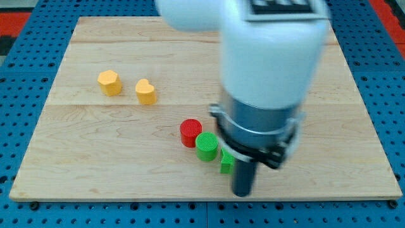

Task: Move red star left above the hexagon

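No red star shows in the camera view; the arm's white and grey body covers much of the board's right half. The yellow hexagon (109, 82) lies at the left of the wooden board (95, 164), with a yellow heart (145, 92) just to its right. My tip (242, 192) rests near the board's bottom edge, right of centre. It stands just right of and below a small green block (226, 163), whose shape is partly hidden by the rod.
A red cylinder (190, 133) and a green cylinder (206, 146) stand touching, just up and left of the small green block. A blue pegboard (25, 76) surrounds the board.
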Robot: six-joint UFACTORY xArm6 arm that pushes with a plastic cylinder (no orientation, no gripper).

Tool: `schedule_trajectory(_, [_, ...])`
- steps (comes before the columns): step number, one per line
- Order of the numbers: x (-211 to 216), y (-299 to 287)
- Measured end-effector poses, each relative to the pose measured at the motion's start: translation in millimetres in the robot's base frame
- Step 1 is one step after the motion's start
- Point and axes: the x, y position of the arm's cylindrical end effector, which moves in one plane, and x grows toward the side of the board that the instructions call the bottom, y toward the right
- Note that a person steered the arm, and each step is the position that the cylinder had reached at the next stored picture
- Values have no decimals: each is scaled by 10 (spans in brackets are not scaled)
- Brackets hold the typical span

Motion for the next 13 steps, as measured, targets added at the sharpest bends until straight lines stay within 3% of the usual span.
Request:
schedule_trajectory(1, [25,333])
schedule_trajectory(2, [-270,543])
schedule_trajectory(4, [-866,-351])
schedule_trajectory(5, [-1302,-348])
schedule_trajectory(7, [-1763,131])
schedule_trajectory(8, [-2106,-13])
schedule_trajectory(13, [-2354,-1899])
